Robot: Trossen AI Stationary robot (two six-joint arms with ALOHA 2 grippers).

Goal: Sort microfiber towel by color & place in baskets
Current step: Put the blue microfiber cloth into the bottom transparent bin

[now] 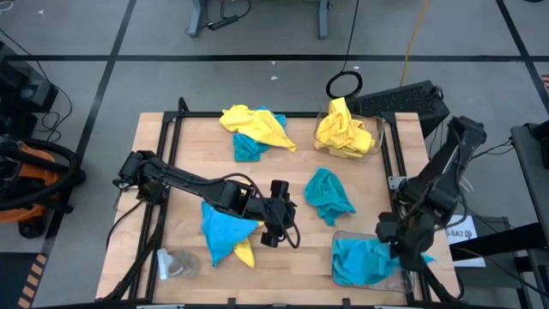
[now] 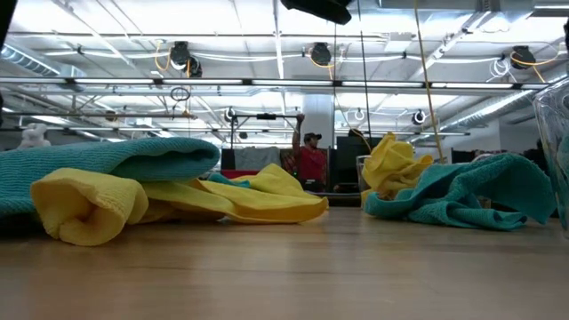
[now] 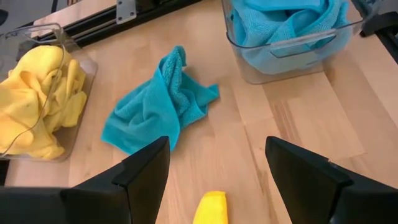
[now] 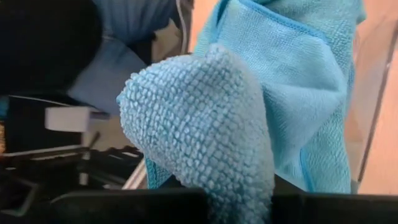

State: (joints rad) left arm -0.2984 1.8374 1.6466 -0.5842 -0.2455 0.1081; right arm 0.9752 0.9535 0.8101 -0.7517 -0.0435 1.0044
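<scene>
- The wooden table (image 1: 197, 154) carries loose microfiber towels and two clear baskets.
- At 1 o'clock on the table, one basket (image 1: 375, 129) holds yellow towels (image 1: 343, 130).
- At 5 o'clock, the other basket (image 1: 340, 237) holds blue towels (image 1: 364, 257).
- A yellow and blue heap (image 1: 254, 129) lies at 12 o'clock; a blue-over-yellow pile (image 1: 225, 232) lies at 7 o'clock.
- One blue towel (image 1: 328, 196) lies alone near the centre.
- The left hand (image 1: 276, 225) hovers beside the 7 o'clock pile, fingers spread, empty.
- The right hand (image 1: 401, 245) sits over the blue basket, pinching a blue towel (image 4: 211, 124).
</scene>
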